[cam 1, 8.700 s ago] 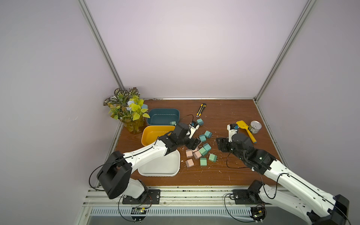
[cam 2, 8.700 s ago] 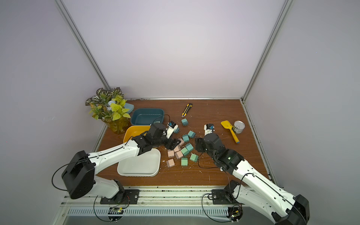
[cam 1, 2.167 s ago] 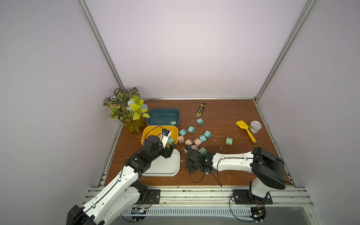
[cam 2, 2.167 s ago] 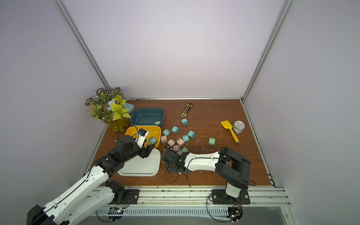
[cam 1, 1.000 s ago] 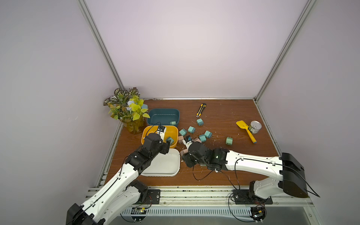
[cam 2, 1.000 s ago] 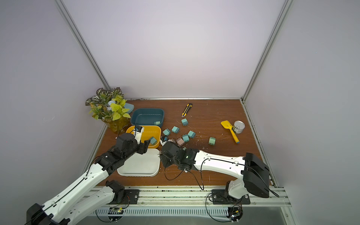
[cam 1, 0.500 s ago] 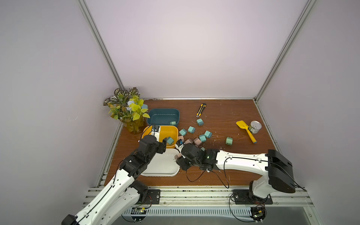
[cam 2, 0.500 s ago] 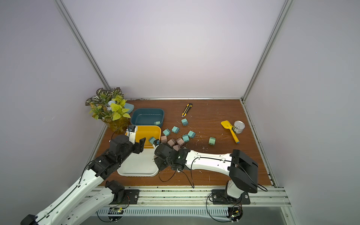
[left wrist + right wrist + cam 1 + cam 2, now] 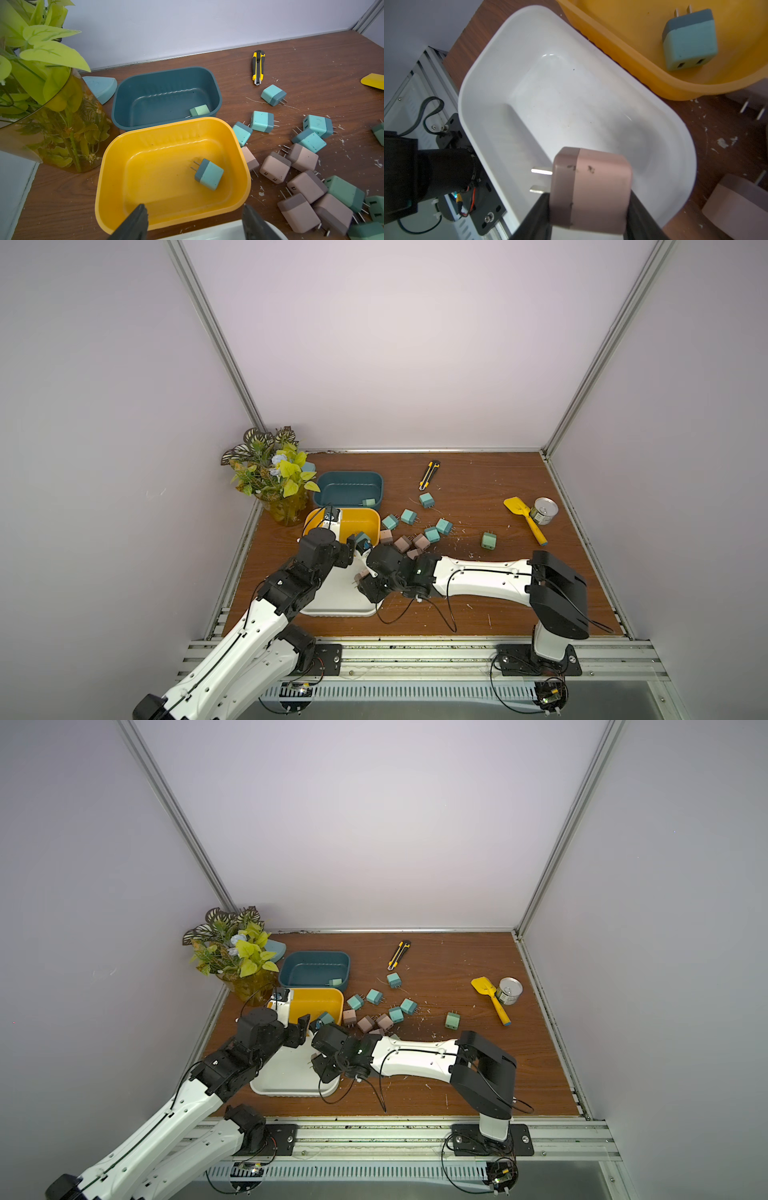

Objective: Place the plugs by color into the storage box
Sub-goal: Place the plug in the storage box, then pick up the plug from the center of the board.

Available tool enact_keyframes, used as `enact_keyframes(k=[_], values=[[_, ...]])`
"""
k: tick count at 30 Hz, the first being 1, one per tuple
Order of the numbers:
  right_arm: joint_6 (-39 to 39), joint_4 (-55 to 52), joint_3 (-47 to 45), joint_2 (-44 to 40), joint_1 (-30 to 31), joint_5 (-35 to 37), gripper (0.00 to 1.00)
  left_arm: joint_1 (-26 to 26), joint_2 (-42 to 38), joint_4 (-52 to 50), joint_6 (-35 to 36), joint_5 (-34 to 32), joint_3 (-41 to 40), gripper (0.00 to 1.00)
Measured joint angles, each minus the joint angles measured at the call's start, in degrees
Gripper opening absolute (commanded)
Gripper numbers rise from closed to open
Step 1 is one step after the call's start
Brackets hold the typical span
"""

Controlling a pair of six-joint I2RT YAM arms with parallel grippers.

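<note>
Since a second ago my right gripper [image 9: 588, 218] has swung off the loose plugs [image 9: 417, 540] to hang over the white box [image 9: 467, 99], which lies directly beneath it. The yellow box [image 9: 166, 124] sits just ahead of my left gripper [image 9: 194, 209], whose jaws stand parted and empty. The right jaws clamp a pink plug [image 9: 591, 187] above the white box — a teal plug [image 9: 208, 174] lies inside the yellow one, beyond the left fingertips.

The right tool [image 9: 321, 1065] is hanging over the white box [image 9: 286, 1075], and the left tool [image 9: 301, 1029] is hovering at the yellow box [image 9: 320, 1004]. Teal plugs [image 9: 374, 996] and pink plugs [image 9: 365, 1023] are lying scattered on the table [image 9: 457, 969]. One mint plug [image 9: 334, 982] is sitting in the dark teal box [image 9: 309, 969].
</note>
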Motion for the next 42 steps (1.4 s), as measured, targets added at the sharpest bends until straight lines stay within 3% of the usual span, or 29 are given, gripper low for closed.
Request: enact_keyframes(k=[5, 16, 33, 42], values=[[0.02, -0.90, 1.49, 2.25, 0.37, -0.17, 0.63, 0.00, -0.55, 0.02, 0.04, -0.96, -0.11, 0.74], [0.50, -1.33, 1.42, 0.92, 0.72, 3.93, 0.60, -0.02, -0.24, 0.35, 0.02, -0.96, -0.35, 0.74], [1.22, -0.20, -7.91, -16.44, 0.68, 18.64, 0.61, -0.02, 1.31, 0.39, 0.04, 0.22, -0.35, 0.73], [1.16, -1.40, -15.52, -26.88, -2.80, 23.80, 0.62, -0.02, 7.98, 0.44, 0.22, 3.28, 0.50, 0.72]])
